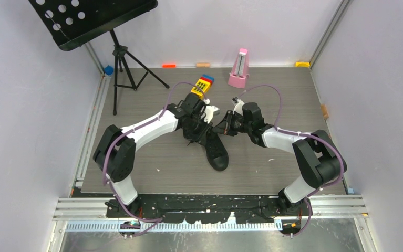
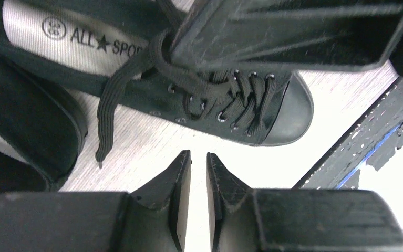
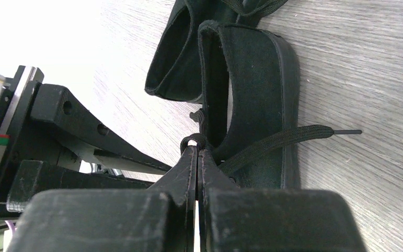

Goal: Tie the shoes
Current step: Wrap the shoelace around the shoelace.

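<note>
Shoes [image 1: 217, 153]: 2, black, side by side mid-table [image 1: 152, 157]. Grippers: 2, both over them.

Right gripper [image 3: 197, 150] is pinched tight on a lace loop [image 3: 193, 140]; its finger lies across the eyelets in the left wrist view.

Left gripper [image 2: 199, 158] shows a narrow gap, nothing in it, beside the toe.

Far side: 1 music stand [image 1: 91, 18], 1 pink metronome [image 1: 239, 68], 1 coloured block toy [image 1: 202, 85].

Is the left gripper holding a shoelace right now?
No, the left gripper stands slightly open with nothing between its jaws.
</note>
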{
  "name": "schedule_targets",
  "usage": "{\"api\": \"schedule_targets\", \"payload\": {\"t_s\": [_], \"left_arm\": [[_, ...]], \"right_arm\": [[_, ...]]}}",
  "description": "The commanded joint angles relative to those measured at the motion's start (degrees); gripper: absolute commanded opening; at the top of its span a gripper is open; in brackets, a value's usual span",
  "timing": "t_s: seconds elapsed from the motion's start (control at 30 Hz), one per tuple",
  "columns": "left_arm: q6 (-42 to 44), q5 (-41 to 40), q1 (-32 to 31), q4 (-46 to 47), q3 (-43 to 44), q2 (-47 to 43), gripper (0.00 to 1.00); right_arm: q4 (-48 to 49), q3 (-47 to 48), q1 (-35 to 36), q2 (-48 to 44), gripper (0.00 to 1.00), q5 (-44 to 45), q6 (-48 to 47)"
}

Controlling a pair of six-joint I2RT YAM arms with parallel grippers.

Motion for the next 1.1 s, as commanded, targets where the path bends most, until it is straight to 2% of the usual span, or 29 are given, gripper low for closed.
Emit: {"api": "schedule_targets", "payload": {"t_s": [0.0,0.13,0.3,0.5,0.7,1.07], "left_arm": [[-1.4,-0.7,0.6,3.7,-3.5,-6.6,0.2],[-2.1,-1.2,0.8,7.0,-6.3,-9.7,0.23],[-8.0,0.3,0.5,18.3,-12.7,-12.7,0.26],[-16.8,-5.1,-0.7,28.3,-19.4,-15.2,0.31],[-24.5,-9.4,-0.6,31.2,-21.8,-16.4,0.34],[-33.0,-8.3,-0.9,35.8,-22.4,-13.2,0.3]], "right_arm": [[3.5,1.0,0.3,0.5,0.0,0.5,0.1],[3.6,1.0,0.4,0.8,0.0,0.6,0.1],[3.6,1.1,0.4,1.0,0.0,0.7,0.0],[3.7,1.3,0.4,1.7,0.0,0.8,-0.1],[4.5,1.4,0.4,3.7,0.0,0.2,-0.4],[7.8,0.7,0.4,5.9,0.0,-1.0,0.6]]}}
